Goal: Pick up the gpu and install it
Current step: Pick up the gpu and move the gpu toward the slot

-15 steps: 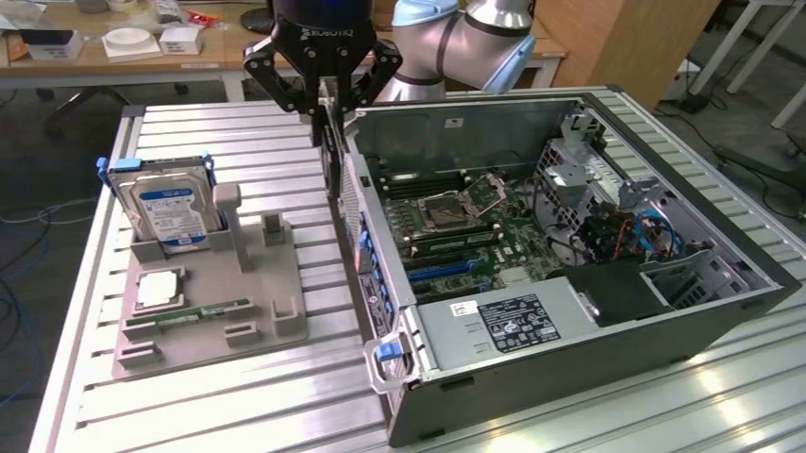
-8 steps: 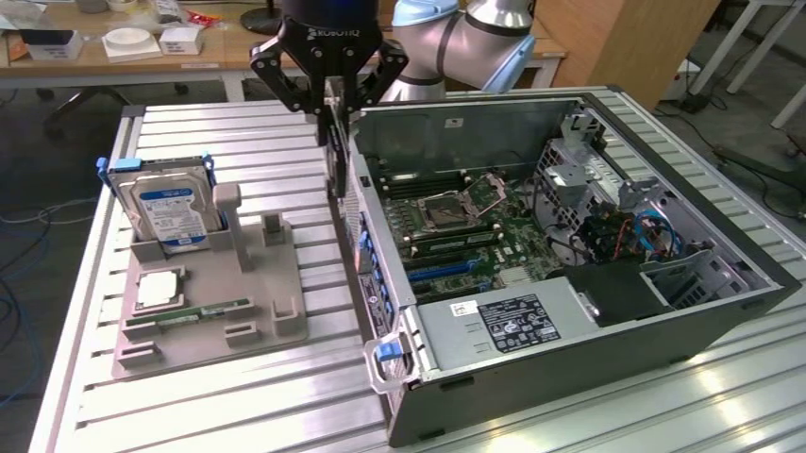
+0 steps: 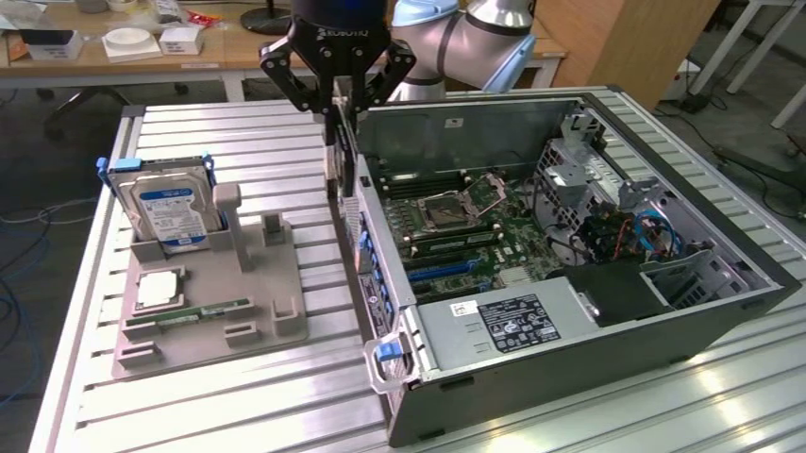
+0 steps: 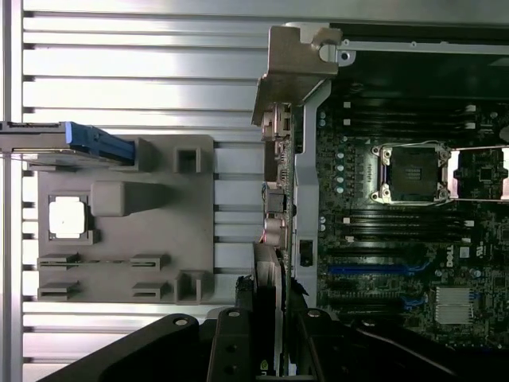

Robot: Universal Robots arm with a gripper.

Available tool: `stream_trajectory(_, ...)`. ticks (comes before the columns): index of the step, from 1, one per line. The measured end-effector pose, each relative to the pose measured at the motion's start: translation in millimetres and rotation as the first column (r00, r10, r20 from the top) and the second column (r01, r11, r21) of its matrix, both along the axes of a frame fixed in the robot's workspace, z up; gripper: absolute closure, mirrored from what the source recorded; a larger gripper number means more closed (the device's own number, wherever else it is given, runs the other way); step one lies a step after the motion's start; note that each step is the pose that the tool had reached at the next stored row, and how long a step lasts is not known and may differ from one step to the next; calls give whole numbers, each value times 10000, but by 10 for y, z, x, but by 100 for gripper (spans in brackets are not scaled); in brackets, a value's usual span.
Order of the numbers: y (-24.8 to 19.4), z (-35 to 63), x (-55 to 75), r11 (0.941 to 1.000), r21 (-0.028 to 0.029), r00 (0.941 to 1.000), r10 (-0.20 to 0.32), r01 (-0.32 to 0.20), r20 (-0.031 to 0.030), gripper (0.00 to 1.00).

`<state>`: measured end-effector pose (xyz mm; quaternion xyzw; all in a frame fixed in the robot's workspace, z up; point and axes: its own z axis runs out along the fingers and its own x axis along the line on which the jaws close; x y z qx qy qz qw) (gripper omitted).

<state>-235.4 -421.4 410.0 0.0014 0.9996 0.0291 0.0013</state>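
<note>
My gripper (image 3: 338, 111) is shut on the gpu (image 3: 340, 160), a thin dark card that hangs edge-on below the fingers. It is in the air beside the left wall of the open computer case (image 3: 705, 311), between the case and the grey holder tray (image 3: 252, 326). In the wrist view the gpu (image 4: 275, 199) runs away from the gripper (image 4: 267, 309) and ends in its silvery bracket (image 4: 293, 62), lined up along the case wall. The motherboard (image 3: 485, 241), with blue slots (image 3: 444, 270) and an empty processor socket (image 3: 456, 208), lies inside the case to the exterior view's right of the card.
A blue-labelled hard drive (image 3: 170, 209) stands upright in the grey holder tray, with a processor chip (image 3: 160, 289) and a green memory stick (image 3: 208, 310) beside it. A power supply (image 3: 504, 326) fills the case's near corner. Everything rests on a slatted metal table (image 3: 226, 415).
</note>
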Motion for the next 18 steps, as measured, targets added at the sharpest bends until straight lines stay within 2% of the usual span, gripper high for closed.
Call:
stream_trajectory(8,0,-2,93,10000,-1,10000,1,-1,0,74)
stream_trajectory(9,0,-2,101,10000,-19,10000,0,0,1,74)
stream_trajectory(11,1,-2,115,9999,-140,10000,-2,2,1,74)
stream_trajectory(13,0,-1,130,9996,-300,10000,-1,1,0,74)
stream_trajectory(14,0,-2,137,9994,-356,10000,1,-1,0,74)
stream_trajectory(18,0,-2,172,9993,-363,10000,0,0,0,74)
